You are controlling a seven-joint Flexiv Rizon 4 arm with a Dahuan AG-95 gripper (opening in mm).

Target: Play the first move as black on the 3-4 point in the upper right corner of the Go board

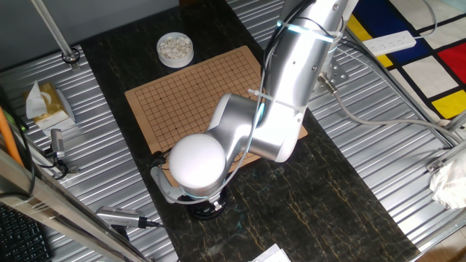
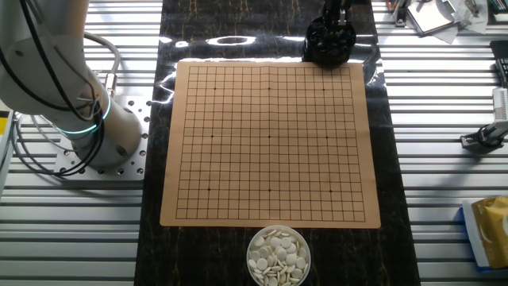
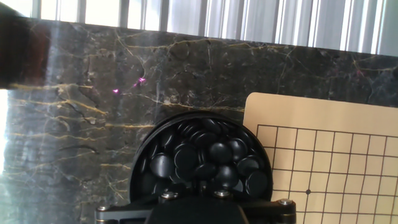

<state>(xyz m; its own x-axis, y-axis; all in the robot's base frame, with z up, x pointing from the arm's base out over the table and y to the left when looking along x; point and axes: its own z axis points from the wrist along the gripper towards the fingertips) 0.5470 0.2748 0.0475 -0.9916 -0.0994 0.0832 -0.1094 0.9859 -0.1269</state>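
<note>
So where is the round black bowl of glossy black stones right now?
In the hand view the round black bowl sits on the dark marble surface, directly under the gripper, just left of the tan Go board corner.

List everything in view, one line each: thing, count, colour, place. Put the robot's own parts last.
Go board: one, tan with dark grid lines, centre of the dark marble strip, no stones on it.
Bowl of black stones: one, black bowl, many glossy black stones, just off one corner of the board, under the hand.
Bowl of white stones: one, pale bowl, many whitish stones, off the opposite board edge.
Tissue box: one, yellowish, on the ribbed metal table.
Power strip: one, white, on the coloured floor.
Robot arm: one, silver, reaching over the board.
Gripper: one, dark, over the black stones; fingertips not visible.
</note>
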